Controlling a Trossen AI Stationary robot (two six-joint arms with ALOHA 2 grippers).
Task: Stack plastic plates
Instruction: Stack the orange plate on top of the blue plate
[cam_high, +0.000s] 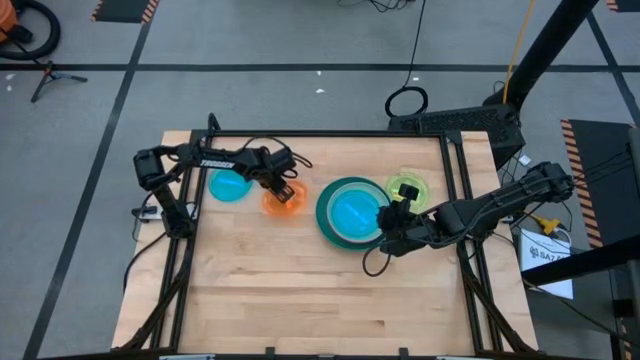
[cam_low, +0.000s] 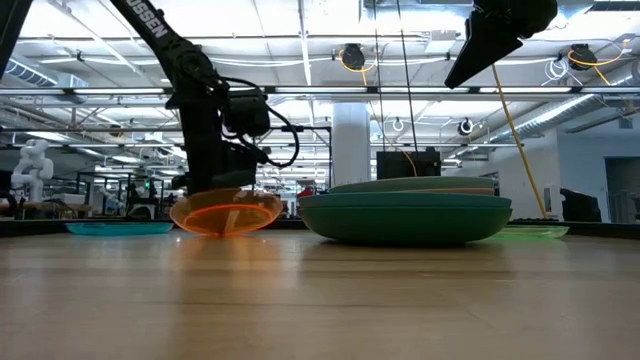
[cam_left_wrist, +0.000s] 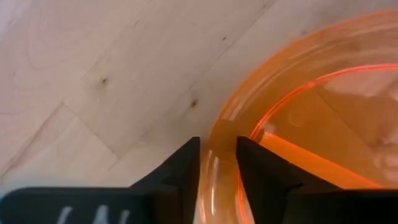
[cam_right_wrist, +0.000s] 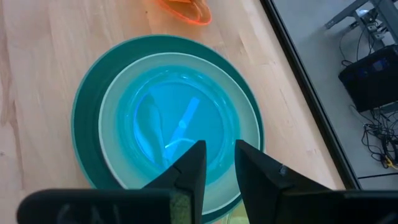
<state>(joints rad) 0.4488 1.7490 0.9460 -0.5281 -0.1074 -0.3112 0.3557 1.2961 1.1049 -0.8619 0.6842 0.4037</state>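
Observation:
A stack of plates (cam_high: 352, 212) sits mid-table: a large teal-green plate at the bottom, a pale mint one (cam_right_wrist: 245, 134) on it, and a translucent blue one (cam_right_wrist: 180, 124) on top. A second blue plate (cam_high: 228, 185) and a lime plate (cam_high: 407, 188) lie flat on the table. No red-orange or pink plate shows. My left gripper (cam_left_wrist: 217, 165) is closing on the small orange plate (cam_high: 283, 200), between the blue plate and the stack. My right gripper (cam_right_wrist: 219, 165) hangs high above the stack's right side with a narrow gap between its fingers and holds nothing. My left gripper has the orange plate's rim (cam_left_wrist: 219, 140) between its two fingers, not yet pinched, one finger (cam_left_wrist: 264, 171) inside the plate and one (cam_left_wrist: 180, 174) outside. The fingers come from above, slanting in from the table's left. The plate (cam_low: 225, 213) sits low and slightly tilted; whether its underside touches the table, I cannot tell.
The wooden table (cam_high: 300, 290) is bare across its near half. A black frame rail (cam_high: 460, 180) runs along the right edge, just beyond the lime plate. Cables trail from both arms.

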